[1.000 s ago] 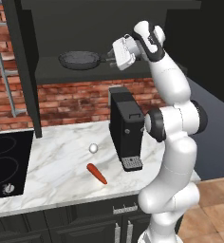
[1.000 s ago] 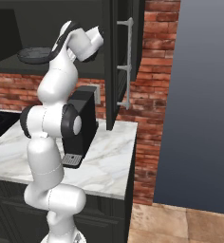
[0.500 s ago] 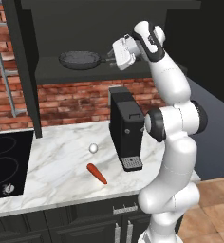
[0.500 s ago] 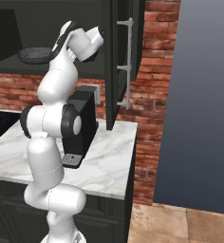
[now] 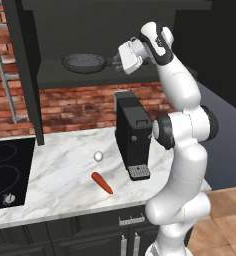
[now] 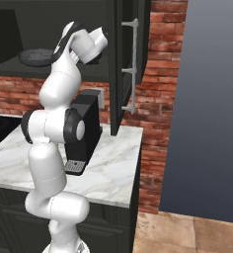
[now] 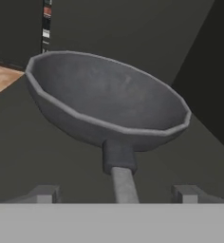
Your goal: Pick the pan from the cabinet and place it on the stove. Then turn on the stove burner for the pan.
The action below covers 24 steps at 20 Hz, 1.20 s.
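Right now the hand (image 7: 117, 193), fingers apart and not clamped, straddles the handle (image 7: 124, 182) of the frying pan (image 5: 83, 62) on the cabinet shelf (image 5: 97, 75), handle pointing straight back between the tips.

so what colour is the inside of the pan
Dark grey, faintly mottled; the hand view shows the pan best.

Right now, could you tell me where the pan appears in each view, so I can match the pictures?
Left base view: pan on the cabinet shelf, upper middle, left of the gripper.
Right base view: upper left, on the shelf, partly behind the arm.
Hand view: centre, handle toward the camera.
Shared landmark: black coffee machine.
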Motion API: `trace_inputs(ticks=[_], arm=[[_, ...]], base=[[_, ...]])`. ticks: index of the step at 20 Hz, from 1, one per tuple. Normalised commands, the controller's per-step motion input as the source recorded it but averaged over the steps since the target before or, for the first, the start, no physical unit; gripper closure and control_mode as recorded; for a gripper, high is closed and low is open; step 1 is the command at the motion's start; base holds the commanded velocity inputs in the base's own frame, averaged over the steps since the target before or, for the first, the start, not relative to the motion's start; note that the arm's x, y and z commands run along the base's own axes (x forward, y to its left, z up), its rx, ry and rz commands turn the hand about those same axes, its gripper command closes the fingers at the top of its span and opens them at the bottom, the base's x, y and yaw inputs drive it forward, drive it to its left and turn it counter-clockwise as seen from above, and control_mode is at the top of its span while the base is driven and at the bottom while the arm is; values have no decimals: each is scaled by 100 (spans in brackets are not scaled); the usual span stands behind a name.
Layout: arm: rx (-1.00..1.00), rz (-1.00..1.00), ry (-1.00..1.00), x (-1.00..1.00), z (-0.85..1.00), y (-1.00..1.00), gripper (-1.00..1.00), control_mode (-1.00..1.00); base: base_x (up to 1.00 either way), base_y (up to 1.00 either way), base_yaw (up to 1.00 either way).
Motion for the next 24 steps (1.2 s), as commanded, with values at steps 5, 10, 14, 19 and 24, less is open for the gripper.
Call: trace_inputs(ticks=[5,10,14,19,24], arm=[[-2,0,4,0,-19,0,-100,-100],[-1,0,3,0,-19,0,-100,-100],[-2,0,2,1,-17,2,100,-100],[-1,0,3,0,-7,0,100,-100],[0,0,0,0,-1,0,100,-100]], base=[[0,0,0],[0,0,0],[0,0,0],[0,0,0],[0,0,0]])
